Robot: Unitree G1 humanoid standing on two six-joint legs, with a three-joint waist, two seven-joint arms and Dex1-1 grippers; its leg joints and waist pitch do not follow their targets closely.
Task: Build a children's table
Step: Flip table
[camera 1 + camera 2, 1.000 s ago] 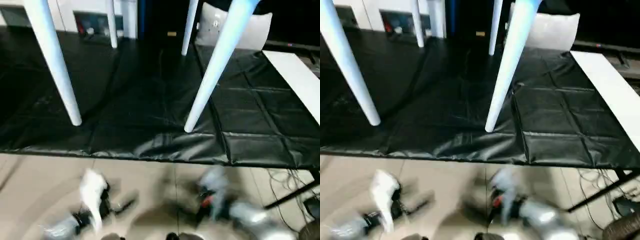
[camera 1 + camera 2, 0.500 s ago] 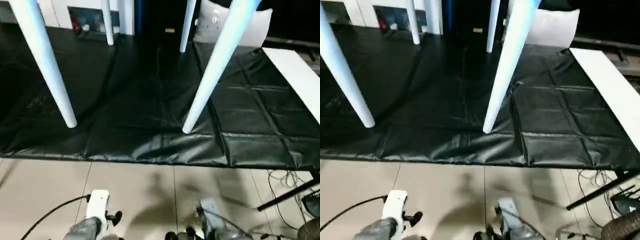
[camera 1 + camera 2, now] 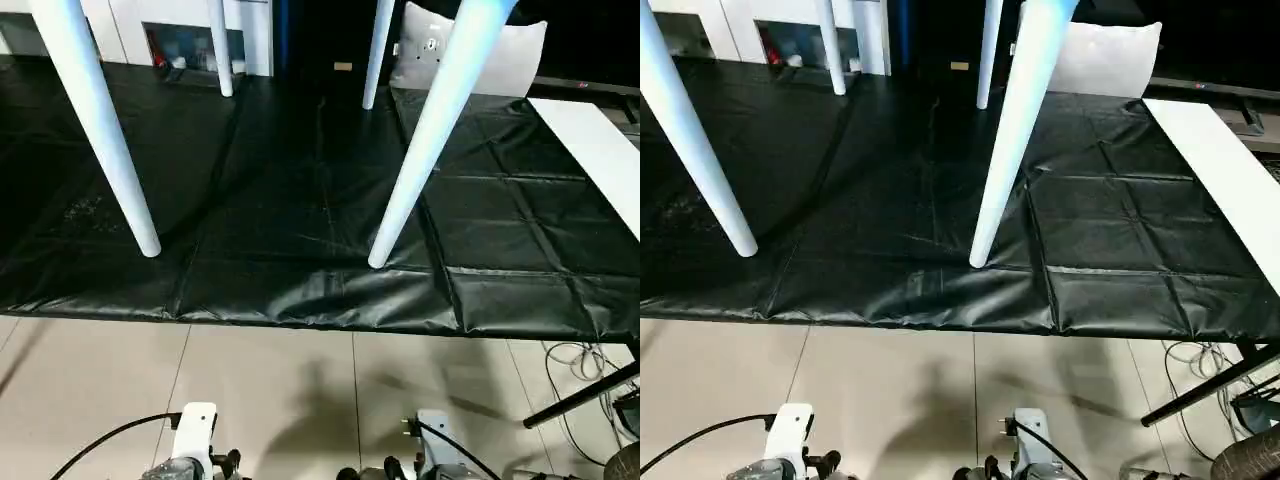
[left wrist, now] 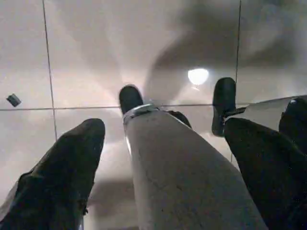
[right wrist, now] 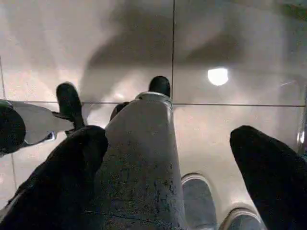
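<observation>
Black-covered worktable carried the children's table (image 3: 410, 170) at twelve o'clock, as before; both arms had dropped lower. Left pincer (image 4: 158, 158) and right pincer (image 5: 168, 167) gaped wide, empty.

Indoor test room, black-covered worktable, tiled floor (image 3: 280, 390), loose cables (image 3: 575, 360)

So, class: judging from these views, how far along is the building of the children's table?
Done, it seems: four white legs stand upright on the black-covered worktable, so the table looks assembled and set on its feet; its top lies beyond the frame. In hand: nothing. The left gripper and right gripper point at the tiled floor, jaws open and empty. Left: apparently nothing.
</observation>
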